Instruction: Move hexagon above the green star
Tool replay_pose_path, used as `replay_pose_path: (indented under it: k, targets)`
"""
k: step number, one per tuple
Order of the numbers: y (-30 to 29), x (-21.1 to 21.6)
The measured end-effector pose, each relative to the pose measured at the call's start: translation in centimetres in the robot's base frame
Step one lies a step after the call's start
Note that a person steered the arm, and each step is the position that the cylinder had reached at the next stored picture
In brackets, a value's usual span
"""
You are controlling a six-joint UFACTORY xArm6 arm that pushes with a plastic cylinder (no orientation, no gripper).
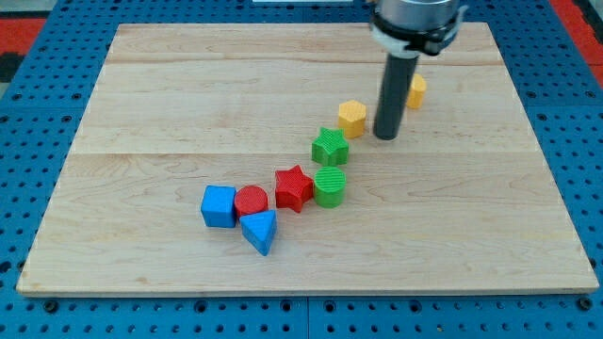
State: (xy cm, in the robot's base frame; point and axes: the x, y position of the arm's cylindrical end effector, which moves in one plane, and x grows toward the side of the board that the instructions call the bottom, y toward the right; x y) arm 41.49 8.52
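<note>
The wooden worktop [170,104] lies on a blue pegboard [38,104], and the blocks sit in a curved line rising from the view's lower left to its upper right.

Farthest toward the view's left is the blue cube [218,205]. Just to its right, touching it, is the red cylinder [251,201]. Below these two, touching the cylinder's lower edge, lies the blue triangle [260,231], pointing toward the view's bottom. Next comes the red star [293,187], close beside the cylinder, and right against it the green cylinder [330,186].

Above the green cylinder, just apart from it, sits the green star [330,146]. The yellow hexagon [352,117] is at the star's upper right, very near it but with a thin gap between them; it is up and to the right of the star, not straight above.

My tip [386,137] rests on the worktop just to the right of the yellow hexagon, close beside it; whether they touch cannot be told. The dark rod rises straight toward the view's top. There is no hand on this arm, only the rod, so nothing is grasped.

Behind the rod, to its right, a second yellow block [416,90] is partly hidden, its shape unclear.
</note>
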Motion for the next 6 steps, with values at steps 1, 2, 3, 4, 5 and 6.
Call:
replay_pose_path:
  k: [1,2,3,4,5,6]
  targets:
    - [-4.9,-1.1]
    - [-7.2,-5.7]
    - [-6.3,-3.5]
    - [0.5,5.9]
    - [2.3,12.9]
    - [-3.3,9.6]
